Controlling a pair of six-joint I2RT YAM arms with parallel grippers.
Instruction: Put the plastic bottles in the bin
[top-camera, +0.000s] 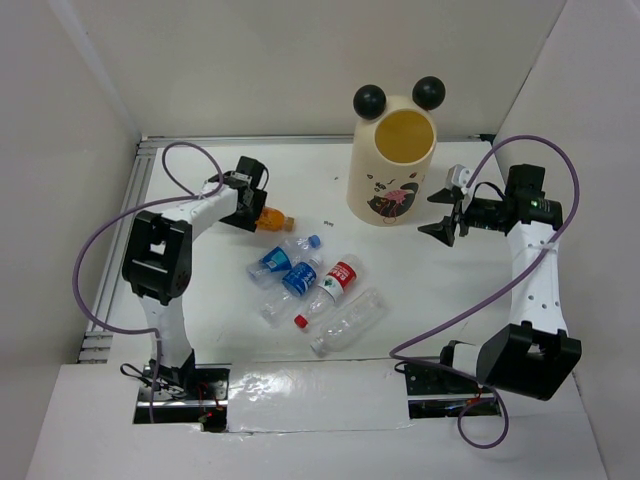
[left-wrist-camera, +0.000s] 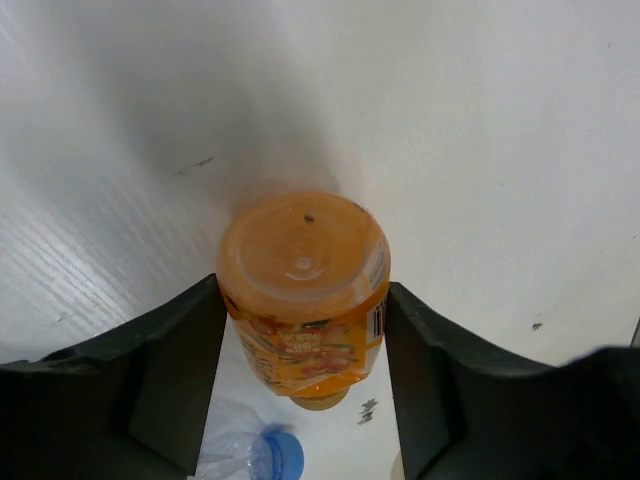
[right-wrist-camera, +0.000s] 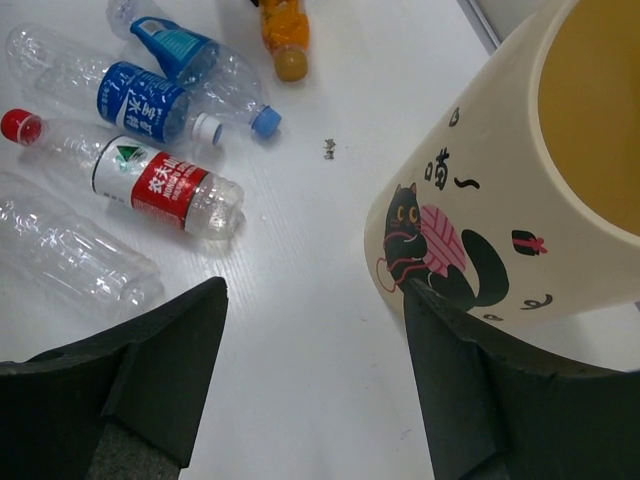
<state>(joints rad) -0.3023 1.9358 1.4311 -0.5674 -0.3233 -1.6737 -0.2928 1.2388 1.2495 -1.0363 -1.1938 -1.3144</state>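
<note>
An orange bottle (top-camera: 272, 219) lies on the white table at the left, and my left gripper (top-camera: 252, 216) is shut on it. In the left wrist view both black fingers press the sides of the orange bottle (left-wrist-camera: 305, 290), whose base faces the camera. More plastic bottles lie mid-table: two with blue labels (top-camera: 270, 263) (top-camera: 300, 276), a red-labelled one (top-camera: 340, 281) and a clear one (top-camera: 348, 322). The cream bin (top-camera: 390, 190) with black ball ears stands upright at the back. My right gripper (top-camera: 440, 226) hangs open and empty just right of it, next to the bin's cat print (right-wrist-camera: 440, 250).
A clear bottle with a blue cap (top-camera: 300, 245) lies just in front of the orange one. White walls close in the table on the left, back and right. Purple cables loop off both arms.
</note>
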